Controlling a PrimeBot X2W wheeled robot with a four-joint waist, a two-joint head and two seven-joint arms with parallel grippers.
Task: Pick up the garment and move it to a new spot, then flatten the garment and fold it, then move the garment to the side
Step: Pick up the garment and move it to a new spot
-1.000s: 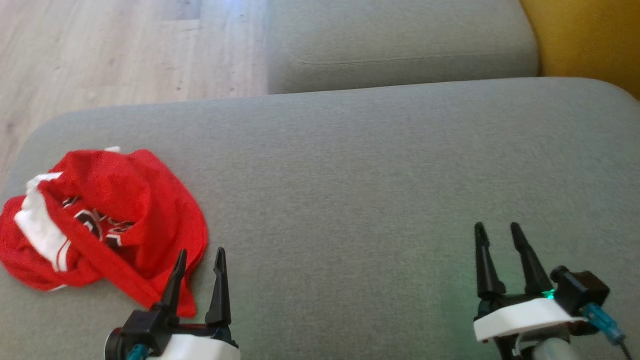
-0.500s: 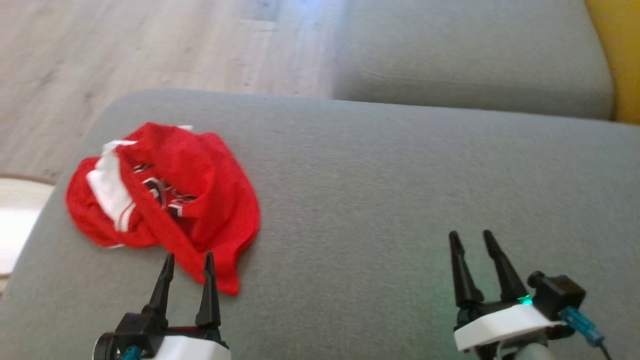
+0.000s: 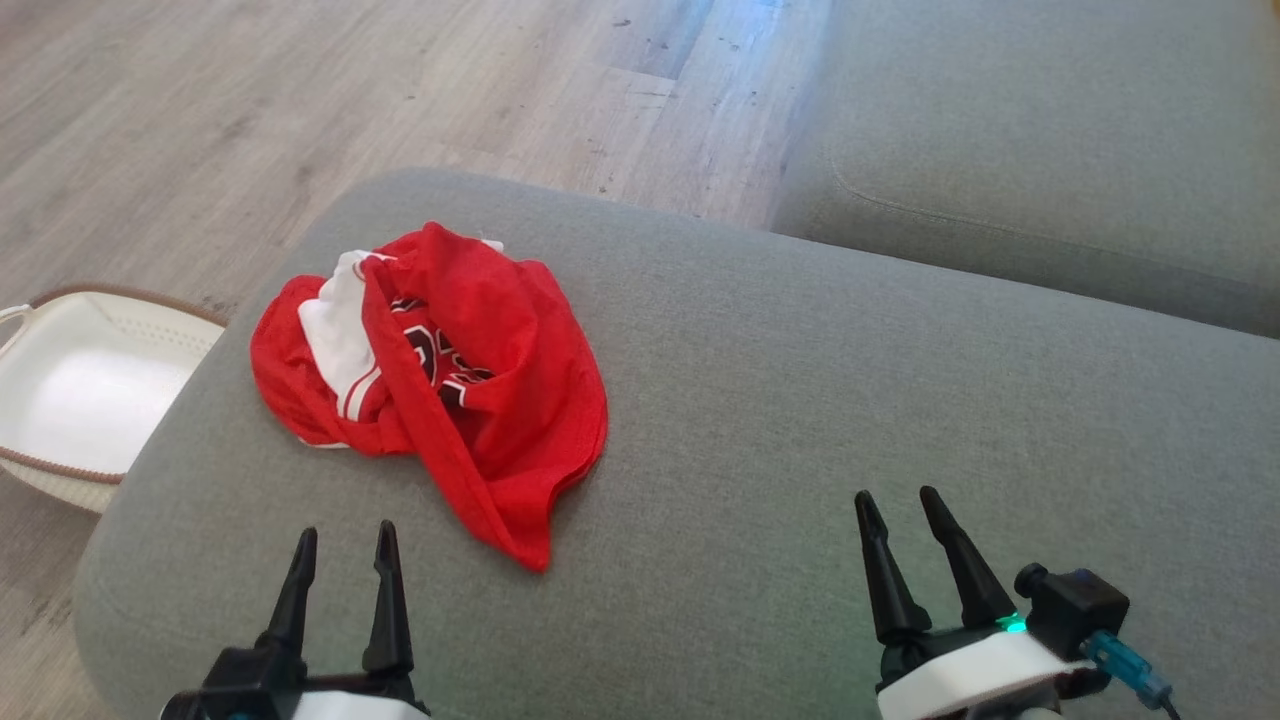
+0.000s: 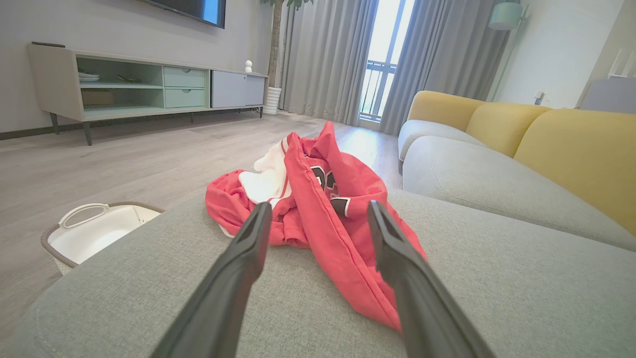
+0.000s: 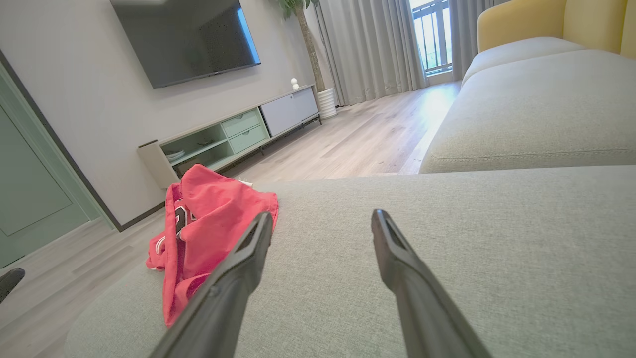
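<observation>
Head view: the red shirt (image 3: pixel 430 380) lies crumpled at the far left of the grey sofa seat (image 3: pixel 850 400), with a white basket (image 3: pixel 80 400) on the floor to its left. Nothing of the task looks done; lifting, flattening, folding and setting aside all remain. Both jaws are spread and empty.

Left wrist view: the left jaws, spread, frame the shirt (image 4: pixel 318 199) just ahead without touching it.

Right wrist view: the right jaws gape over bare seat, the shirt (image 5: pixel 208 219) well to the left.
</observation>
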